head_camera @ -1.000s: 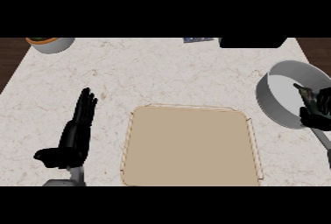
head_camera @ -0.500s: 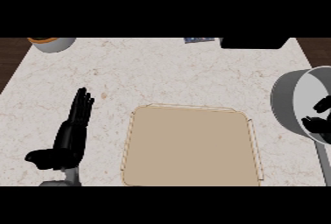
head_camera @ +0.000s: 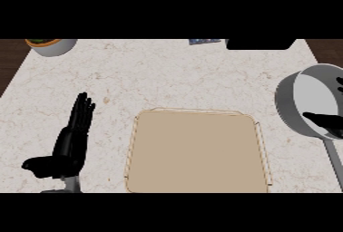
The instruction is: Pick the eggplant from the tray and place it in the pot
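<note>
marble counter point(head_camera: 167, 72). right hand point(head_camera: 327, 123) sits over the pot point(head_camera: 285, 106) at the right edge, its grip impossible to tell. left hand point(head_camera: 75, 131) rests open, left of the tray point(head_camera: 198, 154). no eggplant shows on the tray; placing seems nearly done.

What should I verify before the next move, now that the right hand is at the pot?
1. The tray bears no eggplant: ok.
2. The eggplant lies in the pot: cannot tell; none shows, and the right hand hides part of the inside.
3. The right hand holds nothing: cannot tell; the picture's edge cuts it.
4. The left hand is open and apart from the tray, at its left: ok.
5. The pot stands wholly on the counter: cannot tell; the edge cuts it.
</note>
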{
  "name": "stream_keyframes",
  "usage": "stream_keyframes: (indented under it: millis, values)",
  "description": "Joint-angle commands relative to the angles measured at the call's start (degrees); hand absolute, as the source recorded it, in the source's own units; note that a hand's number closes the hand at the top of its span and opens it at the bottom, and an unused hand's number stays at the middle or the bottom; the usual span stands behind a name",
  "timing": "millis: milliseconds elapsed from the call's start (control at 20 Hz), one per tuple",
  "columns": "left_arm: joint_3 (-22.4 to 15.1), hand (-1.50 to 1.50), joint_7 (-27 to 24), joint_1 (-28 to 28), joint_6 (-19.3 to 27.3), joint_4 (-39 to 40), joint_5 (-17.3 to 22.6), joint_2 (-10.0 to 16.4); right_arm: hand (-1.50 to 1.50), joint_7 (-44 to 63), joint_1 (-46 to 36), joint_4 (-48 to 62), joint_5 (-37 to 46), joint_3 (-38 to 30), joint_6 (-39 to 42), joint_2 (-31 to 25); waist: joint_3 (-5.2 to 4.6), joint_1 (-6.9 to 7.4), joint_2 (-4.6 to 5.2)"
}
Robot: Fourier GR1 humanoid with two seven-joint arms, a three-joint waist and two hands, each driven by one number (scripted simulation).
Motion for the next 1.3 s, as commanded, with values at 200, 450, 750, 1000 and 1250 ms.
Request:
stream_keyframes:
  millis: [200, 450, 750, 1000, 1250]
  values:
    - [0.01, 0.0, -5.03, -0.49, -0.34, 4.85, -1.03, -0.86, -1.5, -8.25, -0.9, 3.48, -17.72, -13.12, 2.93, -2.06, -0.05, -0.15, 0.18]
    - [-1.68, 0.0, 0.17, 0.82, 1.12, -1.26, -2.12, -1.62, -1.5, -16.06, 0.52, 13.63, -22.05, -16.71, 4.36, -8.49, -0.03, 0.41, 0.16]
    - [-2.18, 0.0, -0.92, -2.97, 2.78, 4.73, -3.79, -3.9, -1.5, -27.83, 0.83, 24.8, -26.03, -19.17, 8.12, -15.16, 0.0, 0.37, 0.31]
    - [-0.25, 0.0, 0.21, 2.06, -1.58, -1.77, -1.15, 0.18, -1.5, -32.6, 0.84, 34.85, -28.52, -20.53, 11.57, -22.09, 0.04, 0.8, 0.31]
    - [2.42, 0.0, -1.78, -0.59, -2.76, 2.86, 0.69, 0.38, -1.5, -36.83, 3.06, 40.75, -29.66, -21.02, 13.97, -26.66, 0.08, 0.75, 0.39]
